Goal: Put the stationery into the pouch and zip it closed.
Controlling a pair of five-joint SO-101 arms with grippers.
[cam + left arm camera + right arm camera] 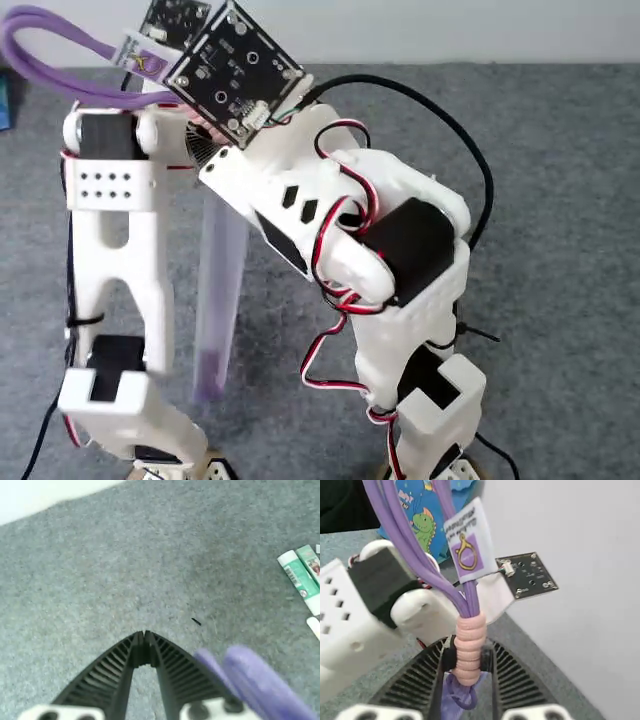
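High view: both arms are raised and folded in close over the grey table [560,200]. The left arm [110,230] stands nearly upright. The right arm [390,260] leans across toward it, with its camera board [238,72] uppermost. A purple cord [50,60] loops out past the left arm's top and carries a white tag [140,55]. Between the arms a translucent lavender pouch [220,300] runs down edge-on. I cannot tell whether its lower end touches the table.

Left wrist view: the left gripper [144,637] points down at the bare grey surface. Its ribbed fingers [112,670] meet at the tips with nothing between them. The cord passes blurred, just beside one finger. A green-and-white tube [299,575] lies well apart near the frame edge.

Right wrist view: the right gripper [467,652] is narrow, clamped on a pink coil [468,640] wound round the doubled cord. Lavender material [462,695] bunches below the coil. The tag hangs on the cord above. The left arm's perforated link sits close alongside.
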